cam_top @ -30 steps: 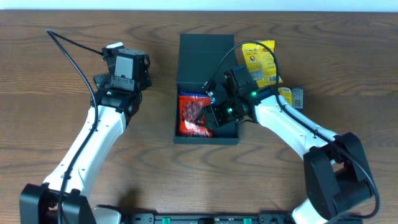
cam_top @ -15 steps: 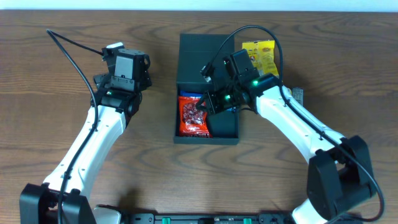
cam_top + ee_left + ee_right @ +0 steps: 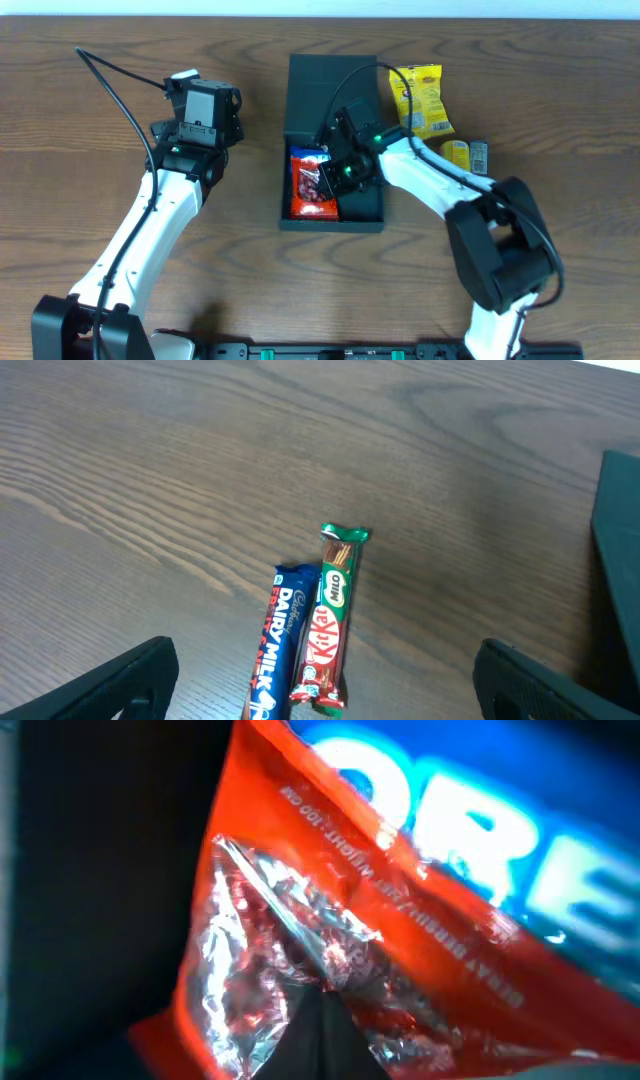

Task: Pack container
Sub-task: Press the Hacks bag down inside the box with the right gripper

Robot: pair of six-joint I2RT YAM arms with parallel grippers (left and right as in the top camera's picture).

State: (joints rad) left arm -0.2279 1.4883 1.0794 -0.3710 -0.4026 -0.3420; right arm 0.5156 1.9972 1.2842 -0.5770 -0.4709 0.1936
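The container [image 3: 362,206] is a dark box lying open at mid table, its flap lid [image 3: 330,88] folded back. Inside lie a red snack packet [image 3: 308,192] and a blue Oreo packet [image 3: 303,153]. My right gripper [image 3: 335,178] is down in the box, shut. In the right wrist view its joined fingertips [image 3: 322,1010] press into the crinkled foil of the red packet [image 3: 300,900], with the Oreo packet [image 3: 480,820] beyond. My left gripper [image 3: 205,105] hangs open left of the box, above a Dairy Milk bar [image 3: 278,650] and a KitKat [image 3: 332,615], touching neither.
A yellow snack packet [image 3: 418,98] lies right of the lid. Two small wrapped snacks [image 3: 468,154] sit further right. The container's dark wall [image 3: 618,560] shows at the right edge of the left wrist view. In the overhead view the two bars are hidden under my left gripper.
My right gripper has shut, lifted toward the lid, then come back down left onto the red packet. The left arm has not moved.
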